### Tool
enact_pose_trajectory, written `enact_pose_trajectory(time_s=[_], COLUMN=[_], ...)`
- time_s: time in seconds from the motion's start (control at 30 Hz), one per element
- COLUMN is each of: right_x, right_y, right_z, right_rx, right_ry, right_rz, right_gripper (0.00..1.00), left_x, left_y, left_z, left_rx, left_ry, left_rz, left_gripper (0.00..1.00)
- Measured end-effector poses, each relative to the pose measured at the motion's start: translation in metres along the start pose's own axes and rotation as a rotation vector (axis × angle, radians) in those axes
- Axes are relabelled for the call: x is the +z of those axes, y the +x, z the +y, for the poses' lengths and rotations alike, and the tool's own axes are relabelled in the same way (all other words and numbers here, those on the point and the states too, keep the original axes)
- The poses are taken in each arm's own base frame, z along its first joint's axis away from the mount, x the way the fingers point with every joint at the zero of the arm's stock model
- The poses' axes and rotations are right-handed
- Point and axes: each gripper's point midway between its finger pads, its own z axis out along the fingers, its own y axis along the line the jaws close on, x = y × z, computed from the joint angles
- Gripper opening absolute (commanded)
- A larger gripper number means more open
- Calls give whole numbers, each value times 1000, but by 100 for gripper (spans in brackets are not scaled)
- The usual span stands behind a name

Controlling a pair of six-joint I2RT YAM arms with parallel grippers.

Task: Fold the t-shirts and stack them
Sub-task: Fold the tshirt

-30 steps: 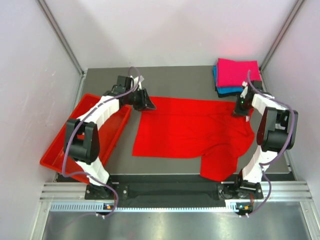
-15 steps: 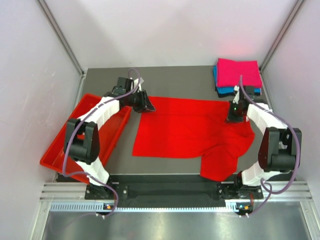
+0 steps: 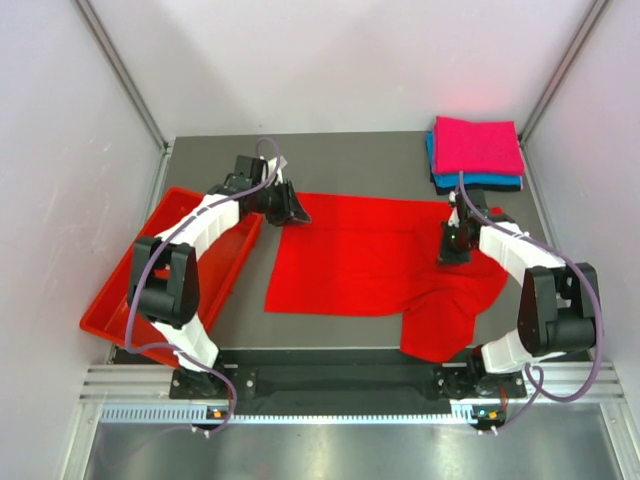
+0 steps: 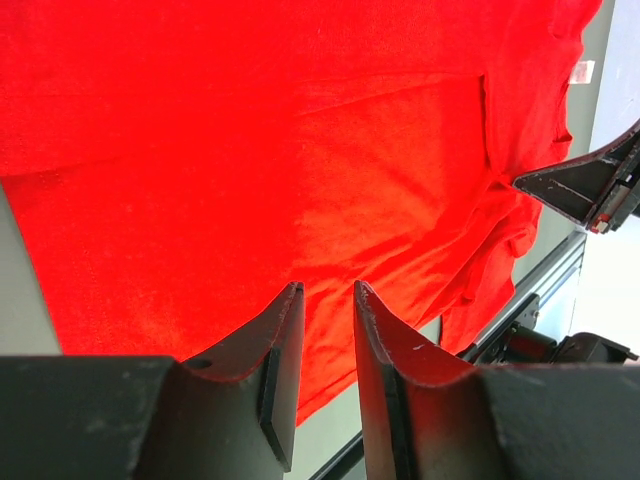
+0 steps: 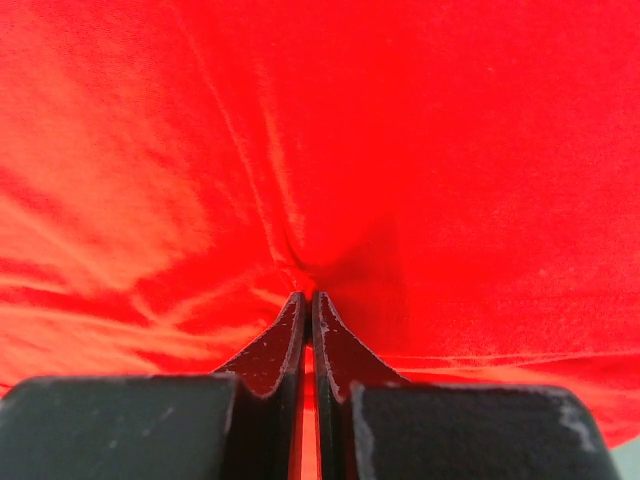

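Observation:
The bright red t-shirt (image 3: 370,260) lies spread on the dark table, its right part bunched and hanging over the near edge. My right gripper (image 3: 450,252) is shut on a pinch of the red cloth near its right side; in the right wrist view the creases of the shirt (image 5: 400,150) run into the closed tips of the gripper (image 5: 309,297). My left gripper (image 3: 298,212) sits at the shirt's far left corner, jaws a little apart and empty (image 4: 325,292), above the shirt (image 4: 250,150). The magenta-pink shirt (image 3: 478,145) lies folded on the teal-blue one (image 3: 480,181) at the far right.
A rigid red plastic tray (image 3: 130,290) stands tilted at the table's left edge beside my left arm. Grey walls close in both sides. A dark edge under the teal shirt may be the black one; I cannot tell.
My right gripper has moved left and toward the near edge over the red shirt, drawing the shirt's far right corner inward. The left gripper has barely moved.

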Motion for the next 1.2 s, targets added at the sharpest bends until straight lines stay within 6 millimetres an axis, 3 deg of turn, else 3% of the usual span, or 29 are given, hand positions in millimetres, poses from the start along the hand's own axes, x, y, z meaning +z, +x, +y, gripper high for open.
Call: enact_pose_trajectory(time_s=[0.33, 0.7, 0.77, 0.9, 1.0, 1.1, 1.2], right_x=[-10, -6, -5, -4, -5, -10, -20], right_y=[-7, -2, -2, -4, -5, -11, -35], right_z=[12, 33, 37, 43, 41, 29, 5], right_rx=[17, 95, 129, 176, 200, 220, 263], right_ry=[1, -48, -70, -91, -81, -41, 4], right_rz=[-61, -59, -60, -65, -69, -94, -156], right_gripper=[0, 1, 9, 12, 31, 40, 41], left_x=[4, 7, 8, 10, 15, 23, 32], left_y=[1, 4, 5, 8, 15, 28, 44], left_z=[1, 0, 0, -5, -16, -36, -65], left_rx=[0, 4, 4, 11, 31, 59, 93], left_ry=[-11, -12, -12, -5, 15, 54, 117], left_rz=[-3, 3, 6, 14, 29, 56, 85], left_gripper=[32, 32, 32, 33, 34, 35, 35])
